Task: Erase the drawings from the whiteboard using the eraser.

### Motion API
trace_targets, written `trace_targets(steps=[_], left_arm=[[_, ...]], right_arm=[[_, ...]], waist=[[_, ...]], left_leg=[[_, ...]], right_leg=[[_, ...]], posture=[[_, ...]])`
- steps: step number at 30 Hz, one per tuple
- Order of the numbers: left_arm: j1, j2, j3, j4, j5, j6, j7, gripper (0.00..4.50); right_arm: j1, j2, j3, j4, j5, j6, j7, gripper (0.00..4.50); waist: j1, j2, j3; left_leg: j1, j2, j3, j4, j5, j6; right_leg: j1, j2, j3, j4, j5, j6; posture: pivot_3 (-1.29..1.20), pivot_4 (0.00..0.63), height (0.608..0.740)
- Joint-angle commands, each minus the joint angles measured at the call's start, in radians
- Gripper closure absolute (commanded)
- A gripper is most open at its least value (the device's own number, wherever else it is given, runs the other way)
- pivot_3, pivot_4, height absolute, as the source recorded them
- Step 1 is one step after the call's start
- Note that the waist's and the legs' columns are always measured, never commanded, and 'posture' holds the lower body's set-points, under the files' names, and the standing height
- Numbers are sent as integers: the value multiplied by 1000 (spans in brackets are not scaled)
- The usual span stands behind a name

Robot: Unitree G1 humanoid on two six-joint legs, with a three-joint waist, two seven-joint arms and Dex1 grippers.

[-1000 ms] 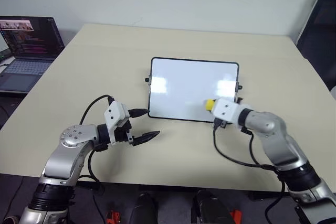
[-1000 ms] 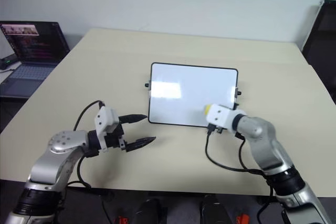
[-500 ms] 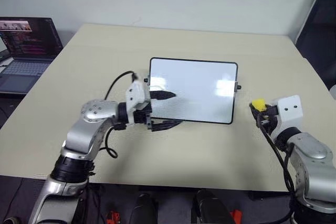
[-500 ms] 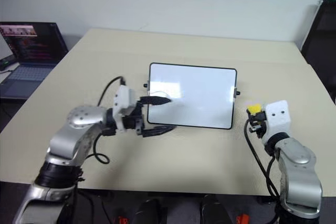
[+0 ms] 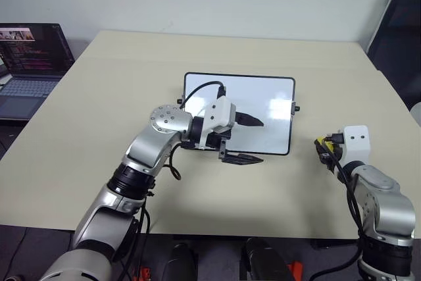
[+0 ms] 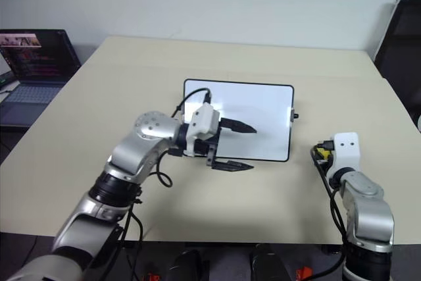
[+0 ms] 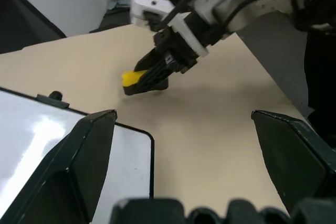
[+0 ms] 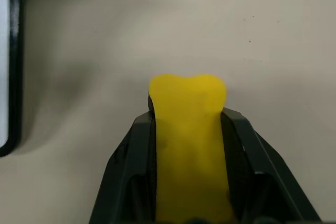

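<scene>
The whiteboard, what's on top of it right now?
The open left gripper hangs over the near edge of the whiteboard, hiding part of that surface. The uncovered white area shows glare and no drawings. The eraser is off the board, clamped in the right gripper.

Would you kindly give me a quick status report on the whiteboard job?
Left hand open, poised over whiteboard near edge. Right hand shut on eraser, over table right of board. No drawings visible on board. Nothing in the way.
</scene>
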Motion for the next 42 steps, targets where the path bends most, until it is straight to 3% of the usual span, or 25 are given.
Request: trace_targets(steps=[1,3,4,12,18,23,25,28,32,42], left_arm=[[-18,-12,0,-5,12,-33,-10,0],[-14,-15,1,-3,18,-39,-10,0],[-11,-16,3,-4,21,-40,-10,0],[30,-10,37,-11,18,-23,31,0],[137,30,180,-68,-22,70,186,0],[338,58,324,-247,-84,217,353,0],[485,16,404,-377,-113,280,484,0],[619,-92,494,-501,-99,295,700,0],[745,-194,568,-561,16,247,939,0],[767,-199,531,-533,74,222,1027,0]], right_arm=[[-39,-16,-21,52,19,-68,-28,3200],[-63,-22,-23,106,23,-97,-45,3200],[-72,-25,-25,130,27,-109,-49,2493],[-90,-35,-51,211,77,-189,-70,26],[17,2,-65,-38,168,-246,-49,26],[208,63,-32,-249,218,-264,-62,26],[292,118,-3,-282,176,-395,-101,26],[386,196,13,-256,128,-622,-146,26],[486,276,42,-184,160,-778,-132,26],[478,157,-12,-81,218,-822,-78,26]], waist=[[0,0,0],[0,1,0],[1,1,0],[1,2,1],[-2,5,1],[2,5,1],[3,5,1],[4,5,1],[5,2,-1],[2,1,-2]], left_leg=[[0,0,0,0,0,0],[0,0,0,0,0,0],[0,0,0,0,0,0],[0,0,0,0,0,0],[0,0,0,-1,0,0],[0,1,-2,-3,-1,0],[-1,0,-2,-2,-1,-1],[0,1,-1,-2,-1,-1],[2,0,-1,1,-1,-1],[3,-2,0,3,-1,-1]], right_leg=[[0,0,0,0,0,0],[0,0,0,0,0,0],[0,0,0,0,0,1],[0,0,0,0,0,2],[0,0,0,1,0,2],[0,0,-1,1,-2,3],[0,0,-1,0,-2,3],[1,-1,-1,0,-3,2],[2,-1,-1,1,-4,-4],[0,-2,2,-6,-3,-6]], posture=[[0,150,740],[0,150,740],[0,150,740],[0,150,740],[0,150,740],[0,150,740],[0,150,740],[0,150,740],[0,150,740],[0,150,740]])
